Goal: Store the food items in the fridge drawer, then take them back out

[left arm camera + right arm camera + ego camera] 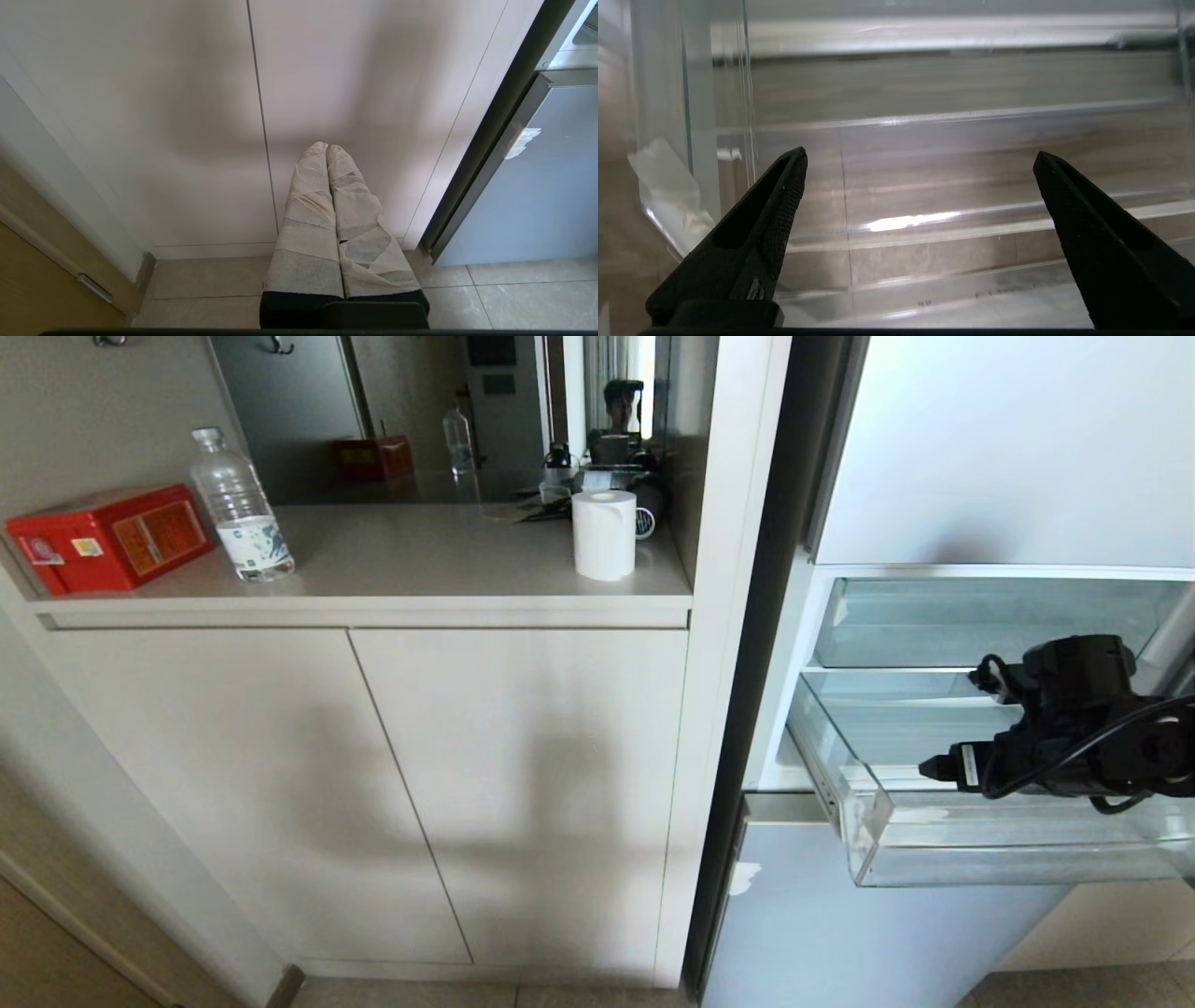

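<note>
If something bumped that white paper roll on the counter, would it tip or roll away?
The paper roll stands upright on its flat end, so a light nudge would probably just slide it. It looks light, so a harder knock near the top could topple it. Once on its side it would likely roll along the counter.

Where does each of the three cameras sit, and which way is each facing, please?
Head: high up, looking down at the cabinet and the pulled-out fridge drawer; the right arm reaches over it.
Left wrist: low, facing the cabinet doors and floor; the shut, tape-wrapped left pincer shows.
Right wrist: looks down into the fridge drawer; the open right pincer shows.
Shared: head and right wrist both see the drawer.
</note>
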